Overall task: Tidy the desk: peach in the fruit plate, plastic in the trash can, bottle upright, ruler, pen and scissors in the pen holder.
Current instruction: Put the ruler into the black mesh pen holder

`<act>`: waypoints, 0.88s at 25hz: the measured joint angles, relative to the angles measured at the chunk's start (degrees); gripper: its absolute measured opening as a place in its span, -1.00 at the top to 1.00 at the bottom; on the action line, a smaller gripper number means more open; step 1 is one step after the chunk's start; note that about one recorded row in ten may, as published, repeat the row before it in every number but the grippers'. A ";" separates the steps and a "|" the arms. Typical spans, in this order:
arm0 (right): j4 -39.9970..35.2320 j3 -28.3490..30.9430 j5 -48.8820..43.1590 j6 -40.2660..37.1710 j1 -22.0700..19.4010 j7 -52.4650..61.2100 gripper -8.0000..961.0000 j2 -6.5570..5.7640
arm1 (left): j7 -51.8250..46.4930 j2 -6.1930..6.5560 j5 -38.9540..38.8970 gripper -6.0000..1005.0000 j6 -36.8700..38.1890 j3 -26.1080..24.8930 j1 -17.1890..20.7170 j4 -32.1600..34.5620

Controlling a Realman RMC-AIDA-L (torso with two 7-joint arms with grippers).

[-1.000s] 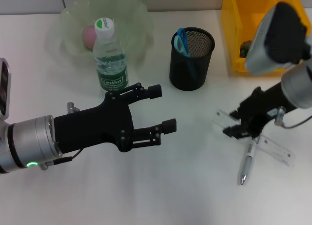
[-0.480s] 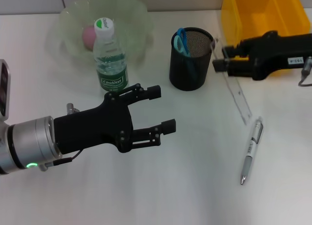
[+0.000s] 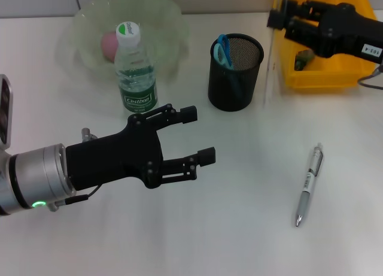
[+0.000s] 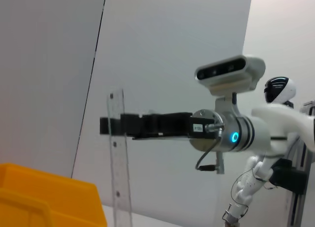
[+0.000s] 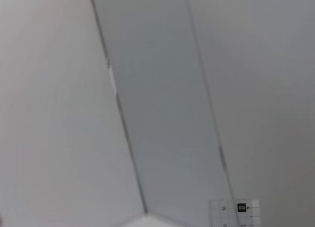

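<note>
My right gripper [image 3: 277, 17] is raised at the back right, shut on the top end of the clear ruler [image 3: 269, 66]. The ruler hangs upright just right of the black mesh pen holder [image 3: 235, 78]. The left wrist view shows the same ruler [image 4: 118, 158] held by the right gripper [image 4: 106, 125]. Blue-handled scissors [image 3: 222, 50] stand in the holder. A silver pen [image 3: 308, 183] lies on the table to the front right. The bottle [image 3: 136, 69] stands upright before the fruit plate [image 3: 161, 24], which holds the peach [image 3: 109, 44]. My left gripper [image 3: 198, 134] hovers open at the front left, holding nothing.
A yellow bin [image 3: 335, 78] stands at the back right, with a small dark-green item [image 3: 302, 57] inside. The right arm reaches over it. White tabletop lies between my left gripper and the pen.
The right gripper lifted the ruler off the table beside the pen and carried it up and back; it now hangs upright next to the pen holder. The left arm stayed still.
</note>
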 joint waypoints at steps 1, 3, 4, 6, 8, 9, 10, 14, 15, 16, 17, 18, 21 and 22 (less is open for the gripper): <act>2.08 0.62 1.74 0.02 0.32 -2.16 0.18 0.00 | 0.00 0.00 0.00 -0.66 0.00 -0.01 0.01 -0.01; 6.02 1.76 5.05 0.02 1.01 -5.87 0.18 0.05 | 0.00 0.00 -0.02 -0.66 0.00 -0.04 0.05 -0.01; 7.70 2.20 6.35 0.03 1.34 -7.27 0.17 0.05 | 0.00 0.00 -0.06 -0.66 0.00 -0.05 0.08 -0.01; 11.00 3.58 8.79 0.03 2.17 -10.13 0.17 0.03 | 0.00 0.00 -0.08 -0.66 0.00 -0.06 0.09 -0.01; 13.01 5.21 9.56 0.04 2.86 -11.52 0.17 0.01 | 0.00 0.00 -0.05 -0.66 0.00 -0.06 0.09 -0.01; 14.15 6.21 9.64 0.04 3.33 -12.09 0.17 0.01 | 0.00 0.00 -0.04 -0.66 0.00 -0.06 0.09 -0.01; 15.24 7.05 9.78 -0.02 3.80 -12.63 0.17 0.01 | 0.01 -0.03 -0.04 -0.66 0.00 -0.06 0.09 -0.01; 19.34 8.50 10.58 -0.56 5.56 -14.90 0.17 0.04 | 0.05 -0.09 -0.19 -0.66 0.06 0.09 0.02 -0.01; 19.97 8.58 10.61 -0.49 5.86 -15.73 0.17 0.04 | 0.05 -0.09 -0.21 -0.66 0.07 0.19 0.00 -0.01; 20.58 8.65 10.69 -0.38 6.15 -16.63 0.17 0.04 | 0.06 -0.09 -0.17 -0.66 0.04 0.29 -0.02 -0.01; 21.86 8.67 11.38 -0.36 6.75 -18.64 0.17 0.10 | 0.06 -0.09 -0.17 -0.66 0.04 0.29 -0.02 -0.01; 21.86 8.67 11.38 -0.36 6.75 -18.64 0.17 0.10 | 0.06 -0.09 -0.17 -0.66 0.04 0.29 -0.02 -0.01; 24.62 8.26 13.57 -0.55 8.12 -22.25 0.16 0.17 | 0.08 -0.08 0.00 -0.66 0.02 0.35 -0.28 -0.01; 25.24 8.22 14.05 -0.65 8.50 -23.10 0.16 0.21 | 0.08 -0.08 0.00 -0.66 0.01 0.36 -0.33 -0.01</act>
